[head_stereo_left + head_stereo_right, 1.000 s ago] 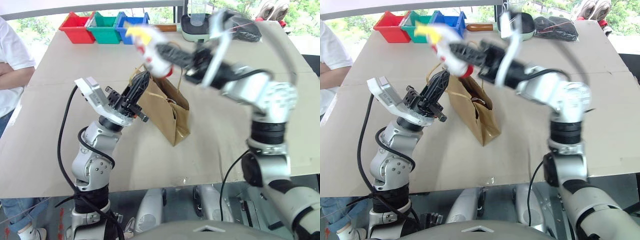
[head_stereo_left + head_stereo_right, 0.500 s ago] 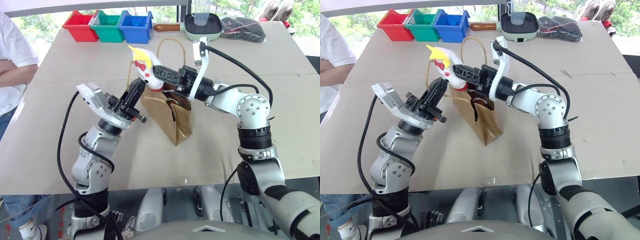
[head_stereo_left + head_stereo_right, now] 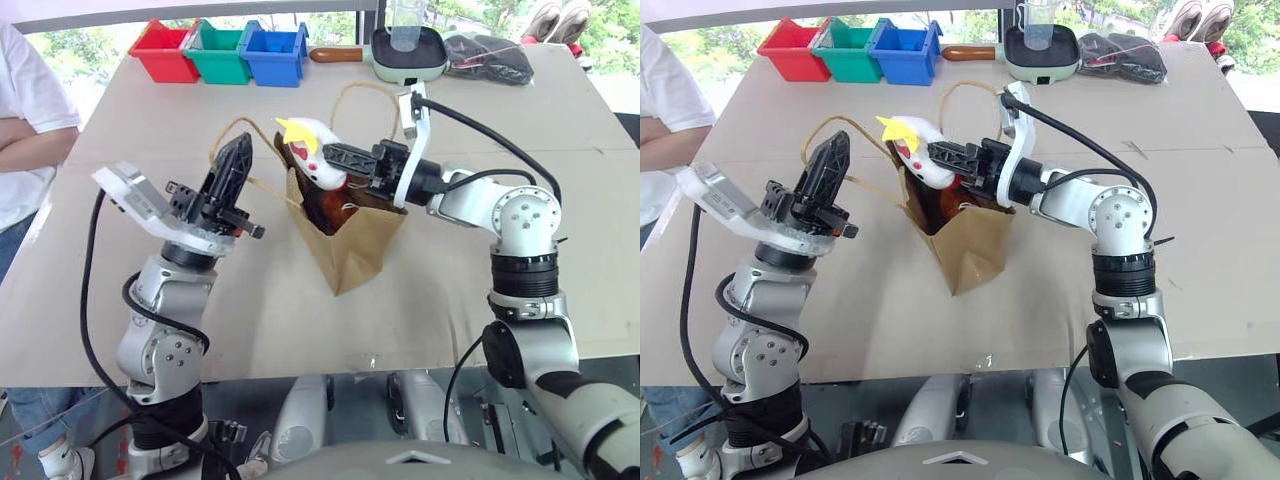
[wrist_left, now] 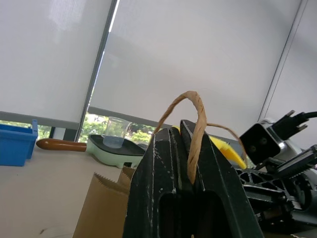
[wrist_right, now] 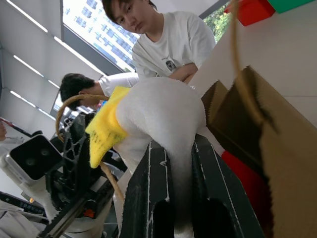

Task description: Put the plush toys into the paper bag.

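Hanging over the open mouth of the paper bag (image 3: 355, 245), the white plush toy (image 3: 318, 160) sits pinched in the right hand (image 3: 335, 158), yellow crest outward. Something dark brown with a red patch lies inside the bag, just under that hand. Beside it, the left hand (image 3: 240, 150) is clamped on one cord handle (image 4: 194, 130), pulling the mouth open. Beyond both hands on the bench (image 3: 150, 110) stand three coloured bins (image 3: 218, 52) and a green pan (image 3: 408, 52); a person in white (image 3: 25, 110) stands past the left hand.

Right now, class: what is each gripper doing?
Left gripper: shut on the paper bag's handle.
Right gripper: shut on the white plush toy.
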Tool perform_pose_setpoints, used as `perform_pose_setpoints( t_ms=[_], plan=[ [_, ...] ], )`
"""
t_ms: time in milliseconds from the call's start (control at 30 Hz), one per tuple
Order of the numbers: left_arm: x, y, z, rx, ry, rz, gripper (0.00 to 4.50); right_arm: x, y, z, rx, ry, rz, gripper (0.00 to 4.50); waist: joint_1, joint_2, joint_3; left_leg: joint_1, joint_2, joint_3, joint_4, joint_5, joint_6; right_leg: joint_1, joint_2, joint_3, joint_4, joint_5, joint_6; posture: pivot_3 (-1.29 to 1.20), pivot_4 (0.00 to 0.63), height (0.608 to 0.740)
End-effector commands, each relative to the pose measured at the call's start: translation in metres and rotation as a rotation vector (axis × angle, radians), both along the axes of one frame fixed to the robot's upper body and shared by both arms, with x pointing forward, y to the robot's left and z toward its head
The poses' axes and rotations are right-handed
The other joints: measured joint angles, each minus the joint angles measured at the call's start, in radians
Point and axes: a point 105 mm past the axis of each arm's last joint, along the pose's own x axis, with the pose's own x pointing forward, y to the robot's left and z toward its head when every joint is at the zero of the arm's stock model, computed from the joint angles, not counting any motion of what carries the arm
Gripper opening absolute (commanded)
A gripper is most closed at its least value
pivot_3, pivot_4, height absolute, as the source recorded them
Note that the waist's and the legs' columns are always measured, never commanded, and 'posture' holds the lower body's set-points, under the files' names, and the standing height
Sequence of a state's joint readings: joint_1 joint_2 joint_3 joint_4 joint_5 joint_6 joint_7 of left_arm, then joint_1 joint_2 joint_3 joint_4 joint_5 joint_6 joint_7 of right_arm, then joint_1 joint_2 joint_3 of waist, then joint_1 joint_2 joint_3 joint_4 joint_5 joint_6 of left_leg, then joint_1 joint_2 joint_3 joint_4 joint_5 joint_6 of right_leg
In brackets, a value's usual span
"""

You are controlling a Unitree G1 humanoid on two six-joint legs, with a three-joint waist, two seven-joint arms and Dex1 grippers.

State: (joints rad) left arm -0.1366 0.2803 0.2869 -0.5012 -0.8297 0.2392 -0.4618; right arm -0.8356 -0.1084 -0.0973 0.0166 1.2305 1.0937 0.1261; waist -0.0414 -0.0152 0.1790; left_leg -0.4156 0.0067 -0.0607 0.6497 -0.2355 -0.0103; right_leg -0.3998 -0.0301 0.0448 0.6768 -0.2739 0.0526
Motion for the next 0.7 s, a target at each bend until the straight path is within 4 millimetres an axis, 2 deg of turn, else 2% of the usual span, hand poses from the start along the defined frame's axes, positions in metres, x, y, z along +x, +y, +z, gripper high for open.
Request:
perform_pose_setpoints(
  t_ms=[33, 300, 400, 433, 467, 600, 633, 667, 700],
  plan=[
    [-0.011, 0.003, 0.015, 0.007, -0.071, 0.003, 0.00, -0.012, 0.000, 0.020, 0.035, -0.068, 0.037, 0.03, 0.000, 0.000, 0.000, 0.000, 0.000, 0.000, 0.000, 0.000, 0.000, 0.000, 0.000, 0.000, 0.000, 0.000, 0.000, 0.00, 0.150, 0.740],
    [-0.011, 0.003, 0.016, 0.007, -0.076, 0.006, 0.00, -0.019, 0.003, -0.002, -0.309, -0.304, 0.041, 0.03, 0.001, 0.000, 0.000, 0.000, 0.000, 0.000, 0.000, 0.000, 0.000, 0.000, 0.000, 0.000, -0.001, 0.000, 0.000, 0.00, 0.150, 0.740],
    [-0.011, 0.003, 0.015, 0.012, -0.073, 0.003, 0.00, -0.019, 0.008, -0.012, -0.476, -0.467, 0.064, 0.03, 0.001, 0.000, 0.000, 0.000, 0.000, 0.000, 0.000, 0.000, 0.000, 0.000, 0.000, 0.000, -0.001, 0.000, 0.000, 0.00, 0.150, 0.740],
    [-0.011, 0.003, 0.015, 0.014, -0.073, 0.002, 0.00, -0.021, 0.009, -0.013, -0.498, -0.508, 0.089, 0.73, 0.000, 0.000, 0.000, 0.000, 0.000, 0.000, 0.000, 0.000, 0.000, 0.000, 0.000, 0.000, -0.001, 0.000, 0.000, 0.00, 0.150, 0.740],
    [-0.012, 0.003, 0.015, 0.016, -0.073, 0.002, 0.00, -0.023, 0.009, -0.012, -0.507, -0.534, 0.106, 1.05, 0.000, 0.000, 0.000, 0.000, 0.000, 0.000, 0.000, 0.000, 0.000, 0.000, 0.000, 0.000, -0.001, 0.000, 0.000, 0.00, 0.150, 0.740],
    [-0.011, 0.005, 0.014, 0.021, -0.072, 0.008, 0.00, -0.024, 0.004, -0.004, -0.535, -0.623, 0.104, 3.01, 0.001, 0.000, 0.000, 0.000, 0.000, -0.001, 0.000, 0.000, 0.000, 0.000, 0.000, 0.000, -0.001, 0.000, 0.000, 0.00, 0.150, 0.740],
    [-0.011, 0.006, 0.014, 0.022, -0.072, 0.008, 0.00, -0.028, 0.002, 0.001, -0.518, -0.634, 0.119, 3.72, 0.002, 0.000, 0.000, 0.000, 0.000, -0.001, 0.000, 0.000, 0.000, 0.000, 0.000, 0.000, -0.001, 0.000, 0.000, 0.00, 0.150, 0.740],
    [-0.011, 0.006, 0.014, 0.023, -0.071, 0.009, 0.00, -0.033, 0.000, 0.006, -0.495, -0.642, 0.136, 4.07, 0.003, 0.000, 0.000, 0.000, 0.000, -0.001, 0.000, 0.000, 0.000, 0.000, -0.001, 0.000, -0.001, 0.000, 0.000, 0.00, 0.150, 0.740],
    [-0.011, 0.006, 0.013, 0.024, -0.070, 0.009, 0.00, -0.037, -0.002, 0.011, -0.469, -0.648, 0.153, 4.07, 0.004, 0.000, 0.000, 0.000, 0.000, -0.001, 0.000, 0.000, 0.000, 0.000, -0.001, 0.000, -0.001, 0.000, 0.000, 0.00, 0.150, 0.740]
  ],
)
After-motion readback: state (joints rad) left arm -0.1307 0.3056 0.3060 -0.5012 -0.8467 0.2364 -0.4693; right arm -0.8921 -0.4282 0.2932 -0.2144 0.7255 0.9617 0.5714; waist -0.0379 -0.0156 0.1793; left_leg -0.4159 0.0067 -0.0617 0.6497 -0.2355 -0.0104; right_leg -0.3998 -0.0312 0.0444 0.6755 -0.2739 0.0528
